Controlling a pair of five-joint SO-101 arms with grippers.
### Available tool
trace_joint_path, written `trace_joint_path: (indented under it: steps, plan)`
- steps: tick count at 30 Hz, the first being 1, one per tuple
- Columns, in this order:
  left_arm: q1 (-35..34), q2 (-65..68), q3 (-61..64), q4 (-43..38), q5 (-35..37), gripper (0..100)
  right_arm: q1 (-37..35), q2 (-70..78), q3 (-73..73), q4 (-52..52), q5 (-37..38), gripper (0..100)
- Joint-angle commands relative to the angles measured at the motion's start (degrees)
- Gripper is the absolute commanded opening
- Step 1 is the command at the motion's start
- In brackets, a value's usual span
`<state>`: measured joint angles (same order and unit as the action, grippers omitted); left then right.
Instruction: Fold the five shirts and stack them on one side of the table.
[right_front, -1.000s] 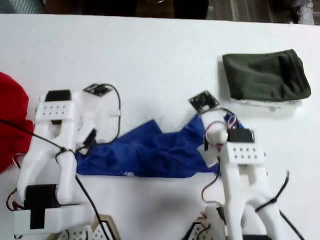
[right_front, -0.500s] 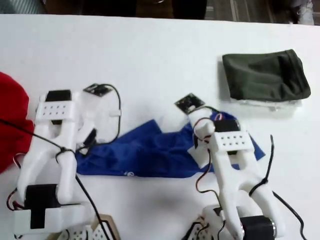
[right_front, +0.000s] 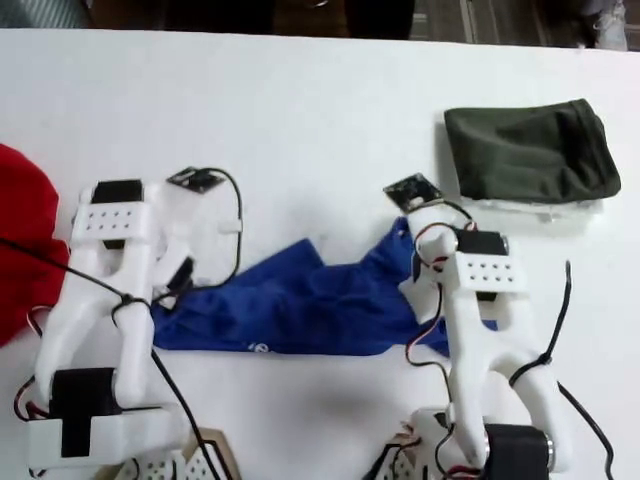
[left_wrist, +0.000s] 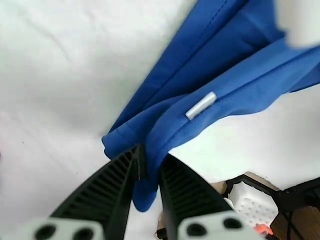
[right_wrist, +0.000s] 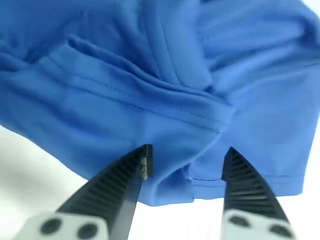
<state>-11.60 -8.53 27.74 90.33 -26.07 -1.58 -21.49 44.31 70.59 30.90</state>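
Holds the white plastic left arm (right_front: 95, 290) bent forward and low, its black ribbed left gripper (left_wrist: 149, 156) clamped on a fold of the blue fabric shirt (left_wrist: 225, 65). Sets the white plastic right arm (right_front: 478, 320) alongside, black ribbed right gripper (right_wrist: 187, 152) spread wide, fingertips down at the shirt's hem.

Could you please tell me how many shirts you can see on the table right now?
3: a blue shirt lies in the middle, a folded dark green shirt sits far right, a red shirt at the left edge. Others may be hidden under the green one.
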Motion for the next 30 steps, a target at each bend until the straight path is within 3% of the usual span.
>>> trace_joint_path:
  steps: [1,11,16,30]
  plan:
    - [0.4,-0.2,-0.6,-0.4,0.1,3,0.9,2.0,-2.1,-0.5,-0.4,22.9]
    - [0.4,-0.2,-0.6,-0.4,0.1,3,0.8,10.1,-2.5,-6.2,-0.5,22.1]
    - [0.4,-0.2,-0.5,-1.1,0.1,3,1.2,8.6,-3.3,-6.9,-0.6,1.6]
    - [0.5,-0.2,-0.6,-1.5,0.1,3,2.1,-8.7,-2.9,-4.8,-3.0,1.9]
